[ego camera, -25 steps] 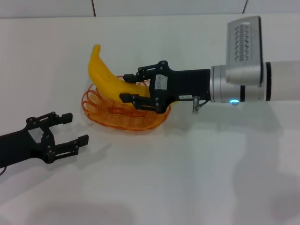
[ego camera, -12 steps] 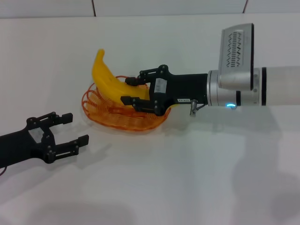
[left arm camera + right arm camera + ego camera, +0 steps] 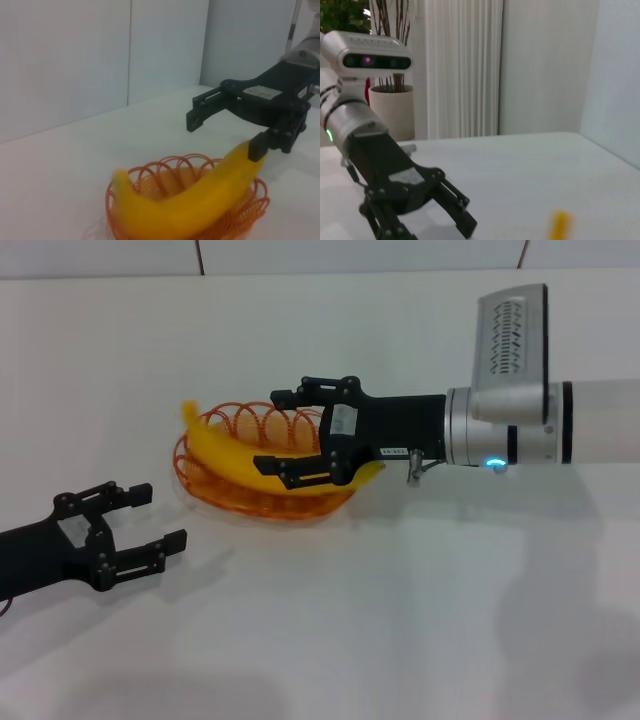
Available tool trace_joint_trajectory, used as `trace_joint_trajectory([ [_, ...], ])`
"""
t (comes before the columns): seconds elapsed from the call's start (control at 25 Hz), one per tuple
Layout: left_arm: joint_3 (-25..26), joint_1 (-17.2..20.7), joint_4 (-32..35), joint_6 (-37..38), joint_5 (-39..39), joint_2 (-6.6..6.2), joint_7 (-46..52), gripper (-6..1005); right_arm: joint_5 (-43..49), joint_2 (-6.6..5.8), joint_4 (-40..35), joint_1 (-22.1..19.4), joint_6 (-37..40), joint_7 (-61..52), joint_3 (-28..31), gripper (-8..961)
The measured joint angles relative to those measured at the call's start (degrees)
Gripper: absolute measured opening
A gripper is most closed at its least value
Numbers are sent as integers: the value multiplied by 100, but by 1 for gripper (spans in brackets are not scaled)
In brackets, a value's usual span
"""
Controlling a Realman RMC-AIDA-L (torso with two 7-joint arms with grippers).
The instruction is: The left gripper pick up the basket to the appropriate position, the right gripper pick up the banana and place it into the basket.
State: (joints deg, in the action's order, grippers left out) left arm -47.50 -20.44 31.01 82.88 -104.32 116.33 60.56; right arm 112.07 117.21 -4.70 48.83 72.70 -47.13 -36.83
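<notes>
Jaws apart, our right gripper (image 3: 285,432) hovers above the curved yellow banana (image 3: 262,462), lying in the orange looped-wire basket (image 3: 262,505). Our left gripper (image 3: 150,517) idles, jaws apart. Only withdrawal remains, we judge.

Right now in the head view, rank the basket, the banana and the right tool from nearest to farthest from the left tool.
1. basket: just ahead and rightward of the left tool.
2. banana: lying in the basket.
3. right tool: open, over the basket's far-right side.
</notes>
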Motion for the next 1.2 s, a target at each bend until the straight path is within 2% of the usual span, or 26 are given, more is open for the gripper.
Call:
trace_joint_trajectory([
  [0.08, 1, 9, 0, 0, 0, 0, 0, 798, -1, -17, -42, -47, 165, -1, 38, 813],
  [0.2, 6, 51, 1, 0, 0, -7, -3, 798, -3, -45, -349, -260, 599, -106, 60, 828],
  [0.36, 24, 74, 2, 0, 0, -11, -26, 799, -4, -58, -1302, -904, 1258, -604, 61, 840],
  [0.56, 31, 113, 2, 0, 0, -14, -51, 800, 16, -105, -1950, -1579, 1453, -861, 59, 833],
  [0.8, 269, 177, 2, -19, 24, -13, -161, 798, 252, -225, -1983, -1863, 1392, -846, -7, 833],
  [0.92, 344, 221, 2, -1, 51, -11, -211, 799, 459, -247, -1981, -1928, 1376, -820, -8, 833],
  [1.08, 347, 217, 2, 6, 59, -4, -250, 800, 714, -211, -1980, -1959, 1355, -592, -8, 833],
  [1.2, 347, 194, 2, 8, 63, 8, -271, 799, 831, -128, -1947, -1943, 1198, -303, -9, 833],
])
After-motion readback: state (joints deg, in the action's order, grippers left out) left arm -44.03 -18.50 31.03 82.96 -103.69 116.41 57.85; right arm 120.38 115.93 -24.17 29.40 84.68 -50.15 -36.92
